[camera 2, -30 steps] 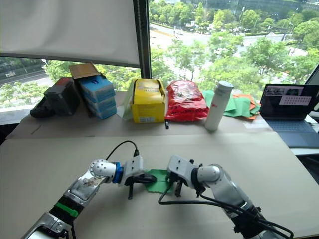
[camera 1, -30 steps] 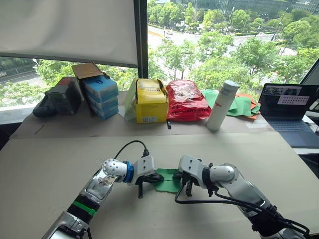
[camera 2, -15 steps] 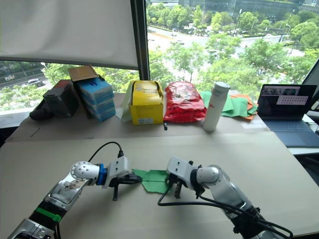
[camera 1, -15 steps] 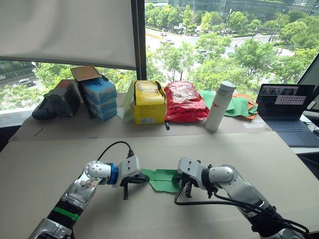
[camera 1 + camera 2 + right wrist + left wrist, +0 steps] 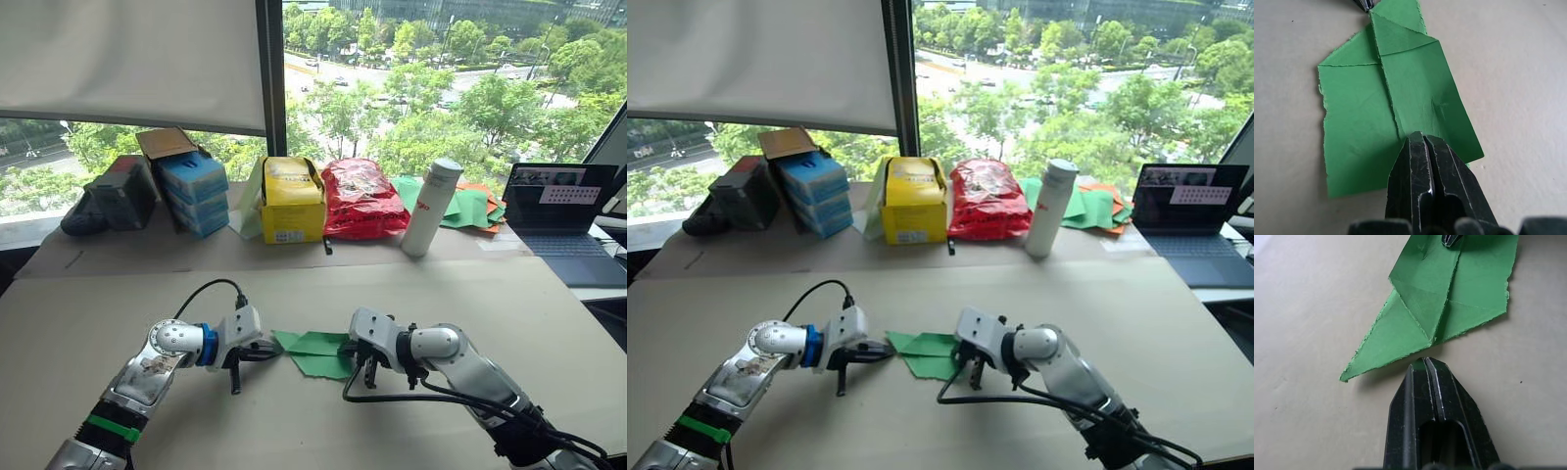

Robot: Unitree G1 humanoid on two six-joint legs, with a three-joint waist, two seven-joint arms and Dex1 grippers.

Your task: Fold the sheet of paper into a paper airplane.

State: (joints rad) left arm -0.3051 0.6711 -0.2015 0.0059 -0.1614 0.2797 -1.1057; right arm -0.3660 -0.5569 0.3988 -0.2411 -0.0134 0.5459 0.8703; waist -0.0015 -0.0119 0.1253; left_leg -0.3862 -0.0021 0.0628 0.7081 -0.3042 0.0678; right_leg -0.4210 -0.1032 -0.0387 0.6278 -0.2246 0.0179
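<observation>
Paper: the sheet of paper (image 5: 318, 352) is seen lying flat on the table (image 5: 549, 323), between the two grippers, folded to a point at its left end with flaps meeting along a centre crease.

Change: over the last second the left gripper (image 5: 257, 350) has been drawn back toward 9 o'clock; the pointed end, earlier covered by it, is now exposed.

Meaning: the nose folds are judged to be pressed and released; the wing folds that would make the paper airplane are judged not yet done.

Left arm: it is stretched low across the table, wrist level; its fingers are pressed together with nothing held, the tips just short of the paper's point.

Right arm: it is bent inward from 4 o'clock, the right gripper (image 5: 367, 367) resting on the sheet's right edge; its jaws are together and pressed down on the paper, not clamped round it.

Background: a heap of green and orange sheets (image 5: 477, 208) is left well apart at 1 o'clock, beside a white bottle (image 5: 431, 207).
</observation>
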